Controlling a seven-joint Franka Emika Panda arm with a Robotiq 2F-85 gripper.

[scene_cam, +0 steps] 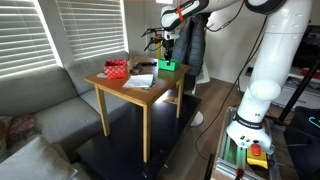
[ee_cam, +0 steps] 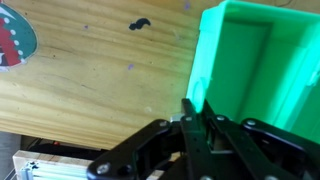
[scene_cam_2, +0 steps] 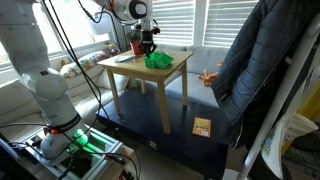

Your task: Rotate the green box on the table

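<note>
The green box (scene_cam: 167, 66) is an open-topped bright green box at the far corner of the small wooden table (scene_cam: 128, 92). It also shows in the other exterior view (scene_cam_2: 158, 61), on the table (scene_cam_2: 160, 78). In the wrist view the box (ee_cam: 250, 60) fills the right side, on the wood tabletop (ee_cam: 90, 80). My gripper (ee_cam: 198, 112) comes down from above and is shut on the box's near wall by a corner. It also shows in both exterior views (scene_cam: 168, 55) (scene_cam_2: 147, 47).
A red patterned box (scene_cam: 116, 69) and a white paper (scene_cam: 140, 81) lie on the table. A grey sofa (scene_cam: 40, 110) stands beside it. A dark jacket (scene_cam_2: 250, 70) hangs nearby. The table stands on a low black platform (scene_cam: 130, 150).
</note>
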